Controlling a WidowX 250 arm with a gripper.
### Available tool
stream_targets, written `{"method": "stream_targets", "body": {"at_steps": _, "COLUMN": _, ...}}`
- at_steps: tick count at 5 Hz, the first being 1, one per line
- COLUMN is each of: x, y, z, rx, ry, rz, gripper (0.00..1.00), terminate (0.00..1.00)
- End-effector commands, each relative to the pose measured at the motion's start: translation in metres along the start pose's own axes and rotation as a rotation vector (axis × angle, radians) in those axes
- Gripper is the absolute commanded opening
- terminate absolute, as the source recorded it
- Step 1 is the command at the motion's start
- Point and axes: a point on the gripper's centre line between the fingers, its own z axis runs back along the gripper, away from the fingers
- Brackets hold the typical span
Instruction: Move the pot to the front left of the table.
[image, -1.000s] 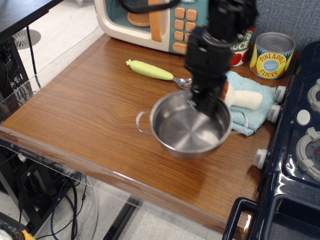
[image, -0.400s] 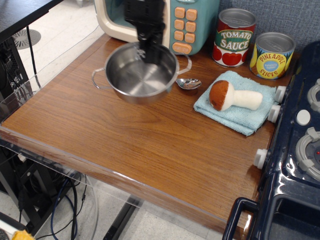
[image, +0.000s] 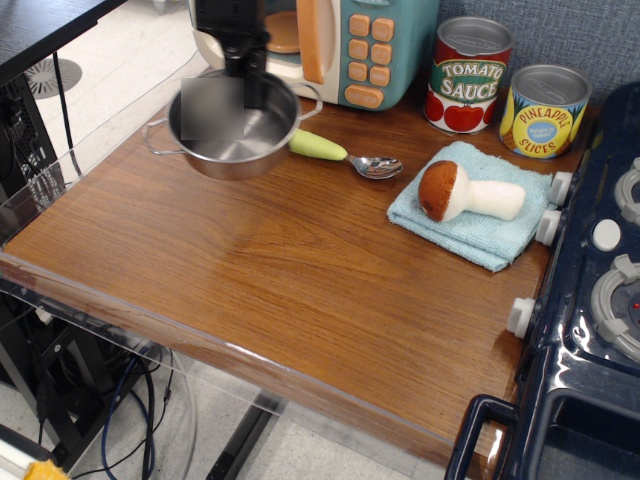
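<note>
The shiny steel pot (image: 232, 128) with wire loop handles hangs just above the far left corner of the brown wood table (image: 290, 270), in front of the toy microwave. My black gripper (image: 247, 82) reaches down from above and is shut on the pot's far rim. Part of the pot's inside is blurred.
A toy microwave (image: 330, 45) stands at the back. A green-handled spoon (image: 345, 156) lies right of the pot. A toy mushroom (image: 465, 192) rests on a blue cloth (image: 470, 225). Tomato sauce (image: 468, 75) and pineapple (image: 544, 110) cans stand at the back right. A dark blue stove (image: 590, 300) flanks the right edge.
The gripper has carried the pot from the table's middle right, beside the cloth, up and leftward to the far left corner, uncovering the spoon.
</note>
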Motion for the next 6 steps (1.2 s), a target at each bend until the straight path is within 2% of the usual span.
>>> {"method": "stream_targets", "body": {"at_steps": 1, "x": 0.049, "y": -0.003, "z": 0.001, "rx": -0.031, "ry": 0.007, "rz": 0.131, "gripper": 0.0, "terminate": 0.0}}
{"method": "stream_targets", "body": {"at_steps": 2, "x": 0.061, "y": -0.006, "z": -0.012, "rx": -0.021, "ry": -0.002, "rz": 0.171, "gripper": 0.0, "terminate": 0.0}}
{"method": "stream_targets", "body": {"at_steps": 3, "x": 0.066, "y": -0.007, "z": -0.03, "rx": -0.039, "ry": -0.012, "rz": 0.193, "gripper": 0.0, "terminate": 0.0}}
{"method": "stream_targets", "body": {"at_steps": 5, "x": 0.06, "y": -0.004, "z": -0.038, "rx": -0.031, "ry": -0.009, "rz": 0.182, "gripper": 0.0, "terminate": 0.0}}
{"method": "stream_targets", "body": {"at_steps": 6, "x": 0.06, "y": -0.002, "z": -0.037, "rx": -0.029, "ry": -0.001, "rz": 0.207, "gripper": 1.0, "terminate": 0.0}}
